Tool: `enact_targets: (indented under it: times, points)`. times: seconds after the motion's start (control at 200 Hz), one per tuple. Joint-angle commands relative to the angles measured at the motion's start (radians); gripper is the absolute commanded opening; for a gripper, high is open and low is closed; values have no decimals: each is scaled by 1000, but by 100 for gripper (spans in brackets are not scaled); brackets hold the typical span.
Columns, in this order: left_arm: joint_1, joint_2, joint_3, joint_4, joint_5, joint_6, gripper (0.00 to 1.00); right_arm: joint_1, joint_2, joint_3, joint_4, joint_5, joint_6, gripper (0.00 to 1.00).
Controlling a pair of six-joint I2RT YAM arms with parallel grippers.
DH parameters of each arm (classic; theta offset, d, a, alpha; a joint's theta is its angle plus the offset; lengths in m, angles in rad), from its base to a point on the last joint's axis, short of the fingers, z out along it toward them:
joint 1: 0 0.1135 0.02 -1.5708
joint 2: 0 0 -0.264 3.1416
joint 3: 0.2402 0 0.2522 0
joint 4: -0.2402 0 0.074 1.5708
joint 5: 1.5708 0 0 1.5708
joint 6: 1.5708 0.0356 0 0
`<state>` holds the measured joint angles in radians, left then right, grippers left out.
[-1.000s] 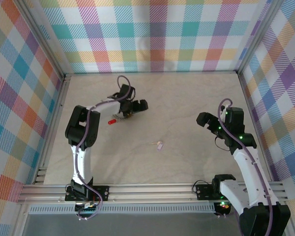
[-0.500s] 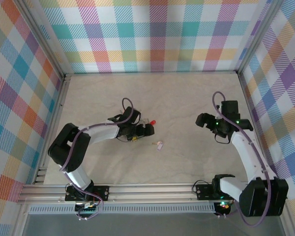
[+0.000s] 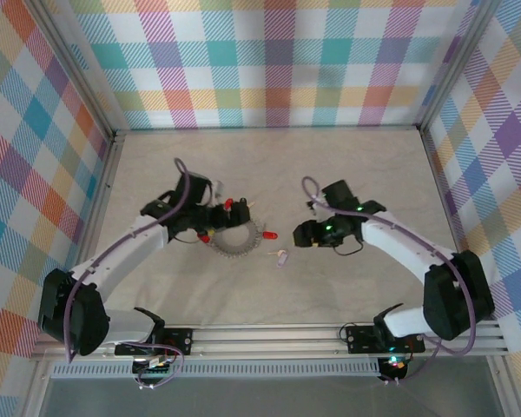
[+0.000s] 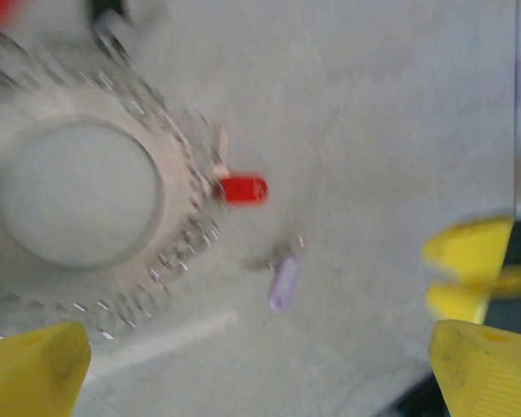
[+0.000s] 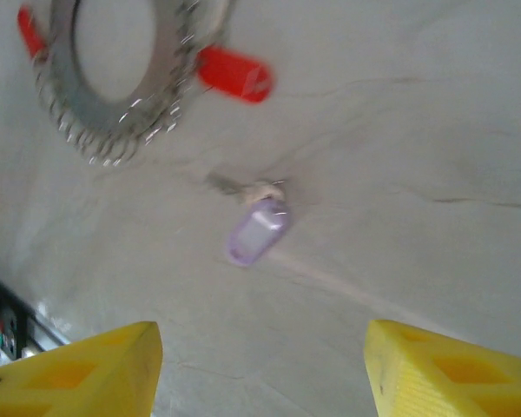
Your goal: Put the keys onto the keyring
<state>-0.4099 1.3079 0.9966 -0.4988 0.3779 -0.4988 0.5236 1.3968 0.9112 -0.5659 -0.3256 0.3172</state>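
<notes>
On the pale table (image 3: 356,165) between the two arms, the keyring (image 3: 233,252) lay flat with its middle open and several keys against its jagged rim. A red key (image 3: 268,235) sat at the side facing the right arm, a second red key (image 3: 228,205) at the far side, and a third red key (image 3: 205,236) towards the left arm. Whether any of them was actually threaded on could not be told from the blurred wrist views. They touched the rim, so that part of the job looked at least begun. The lilac key (image 5: 256,230) lay loose on the table, just beside the ring but apart from it, and seemed to be the main work left. The left gripper (image 4: 260,372) hung over the ring with its jaws spread wide and nothing between them. The right gripper (image 5: 265,365) hovered above the lilac key, its yellow fingers (image 5: 451,365) apart and empty, apparently placed to pick it up.
</notes>
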Motion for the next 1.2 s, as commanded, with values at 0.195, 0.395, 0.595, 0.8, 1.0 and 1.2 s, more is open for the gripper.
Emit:
enact_targets:
  times: [0.195, 0.395, 0.595, 0.8, 1.0, 1.2]
  points:
    - [206, 102, 35, -98, 103, 130, 100, 302, 258, 172, 162, 104, 5, 54]
    - [251, 162, 0, -30, 91, 154, 100, 366, 380, 253, 182, 154, -69, 47]
    - [294, 170, 19, -41, 72, 179, 100, 381, 438, 301, 175, 248, -226, 37]
    - [295, 172, 18, -59, 40, 188, 100, 434, 412, 212, 297, 216, -686, 35]
    - [294, 164, -12, -31, 48, 149, 99, 382, 320, 38, 520, 110, -958, 31]
    - [295, 178, 7, -61, 7, 174, 99, 364, 373, 62, 554, 132, -1097, 37]
